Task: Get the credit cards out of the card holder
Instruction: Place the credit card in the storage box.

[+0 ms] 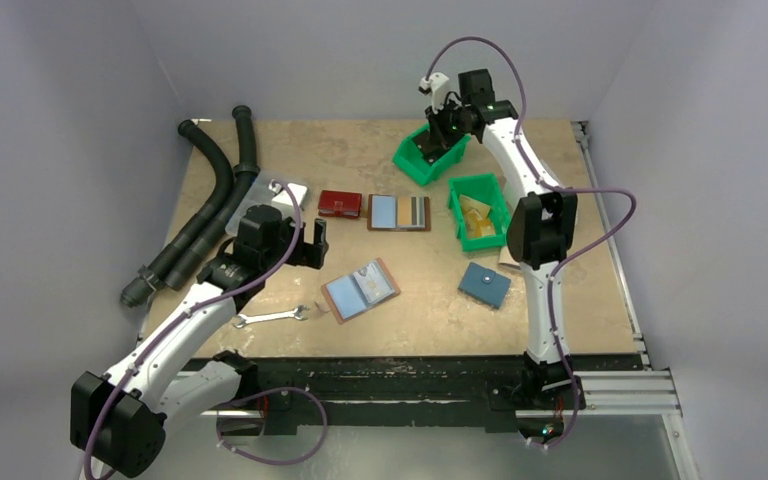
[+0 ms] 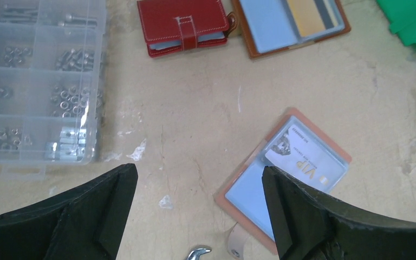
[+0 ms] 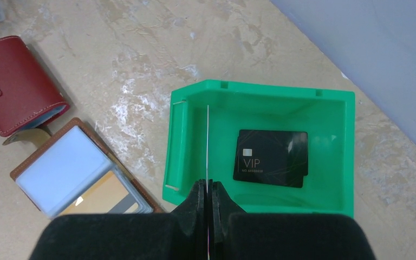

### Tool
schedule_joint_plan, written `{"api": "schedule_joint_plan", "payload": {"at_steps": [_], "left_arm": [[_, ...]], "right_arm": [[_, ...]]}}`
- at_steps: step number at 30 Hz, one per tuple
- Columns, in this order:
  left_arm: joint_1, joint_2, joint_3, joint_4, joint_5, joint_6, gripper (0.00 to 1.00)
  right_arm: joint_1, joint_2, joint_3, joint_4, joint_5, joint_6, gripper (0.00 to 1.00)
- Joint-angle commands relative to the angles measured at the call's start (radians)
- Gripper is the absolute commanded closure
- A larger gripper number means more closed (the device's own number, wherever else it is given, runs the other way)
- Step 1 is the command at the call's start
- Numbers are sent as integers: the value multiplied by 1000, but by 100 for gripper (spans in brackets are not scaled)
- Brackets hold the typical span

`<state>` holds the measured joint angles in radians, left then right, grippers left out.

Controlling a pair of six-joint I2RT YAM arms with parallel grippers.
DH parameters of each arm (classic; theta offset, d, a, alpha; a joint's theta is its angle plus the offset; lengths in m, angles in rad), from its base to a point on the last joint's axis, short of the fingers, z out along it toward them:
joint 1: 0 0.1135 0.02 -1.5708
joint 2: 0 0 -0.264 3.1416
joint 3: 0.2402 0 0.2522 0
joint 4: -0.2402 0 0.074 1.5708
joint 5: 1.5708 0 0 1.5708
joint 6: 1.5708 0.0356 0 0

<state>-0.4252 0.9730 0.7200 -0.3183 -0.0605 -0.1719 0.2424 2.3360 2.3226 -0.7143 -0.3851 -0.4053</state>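
We log: right gripper [image 3: 208, 187] pinching thin card [image 3: 208, 141] edge-on over green bin [image 3: 260, 89] holding black VIP card [image 3: 272, 158]; left gripper [image 2: 199, 170] spread wide.

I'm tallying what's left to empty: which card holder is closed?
The red holder, folded with its strap fastened; the far brown holder and the near brown holder both lie spread open.

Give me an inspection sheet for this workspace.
Surface: scuffed plywood table.
Job's things: black cards in far bin; near holder open, VIP card inside; far holder open, yellow card inside.
Clutter: red wallet, blue pouch, wrench, parts box, hoses, second bin.
End effectors: left end effector open, empty; right end effector shut on thin card over far bin.
Cables: purple cables, hanging in loops.
Surroundings: grey walls.
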Motion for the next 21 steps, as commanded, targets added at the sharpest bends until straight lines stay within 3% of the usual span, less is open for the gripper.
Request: {"api": "schedule_joint_plan", "payload": {"at_steps": [1,18,21], "left_arm": [[21,-30,1,92,87,2,8],[28,-19,10,76,85,7,8],[28,-19,10,76,88,8,8]], "right_arm": [[6,10,45,33,44,-7,100],[43,35,35,37,78,-17,97],[44,40,34,63,142,-4,94]]}}
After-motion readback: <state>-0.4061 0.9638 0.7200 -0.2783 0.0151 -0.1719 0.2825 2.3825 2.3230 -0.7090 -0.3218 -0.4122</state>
